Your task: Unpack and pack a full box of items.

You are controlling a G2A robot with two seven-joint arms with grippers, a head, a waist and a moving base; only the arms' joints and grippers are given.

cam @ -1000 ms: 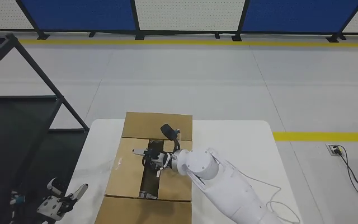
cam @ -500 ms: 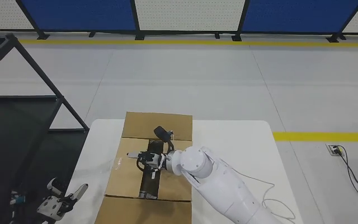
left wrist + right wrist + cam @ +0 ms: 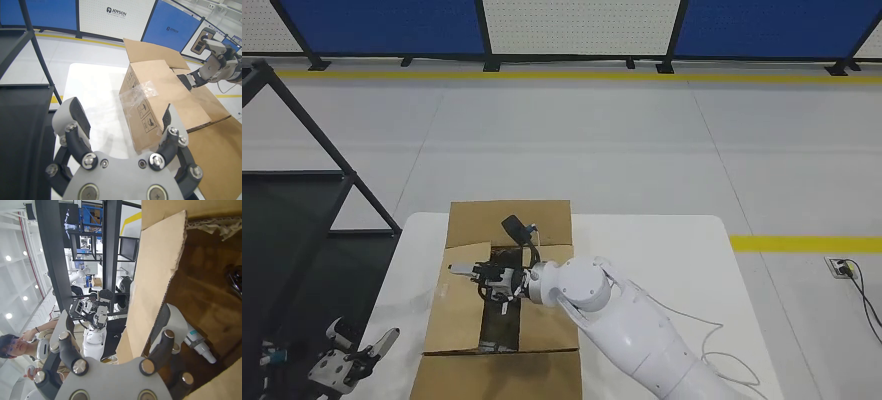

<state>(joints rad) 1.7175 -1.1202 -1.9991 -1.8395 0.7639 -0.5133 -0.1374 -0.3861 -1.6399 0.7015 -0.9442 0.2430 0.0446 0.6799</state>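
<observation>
Box [image 3: 542,225]: opened, set on the table [image 3: 672,250]; long axis runs left to right.
Flap [image 3: 157,275]: left one, raised, straddled by the right gripper [image 3: 115,311], fingers spread, unclamped.
Left gripper [image 3: 122,106]: wide, empty, well apart from the flap; the right arm is judged nearer.

**Layout of the workspace.** Cardboard box [image 3: 482,378] on the left half of the table [image 3: 662,260], its far flap [image 3: 482,218] folded out behind. Right gripper [image 3: 478,270] over the box opening, astride the left flap [image 3: 457,305], with one finger outside and the other inside. Nozzle-capped tube [image 3: 200,347] on the box floor, just beside the inner finger. Strip of tape [image 3: 140,92] on the left outer wall. Left gripper [image 3: 357,362] off the table's near left corner, fingers apart, facing that wall. Rack [image 3: 302,215] left of the table.
</observation>
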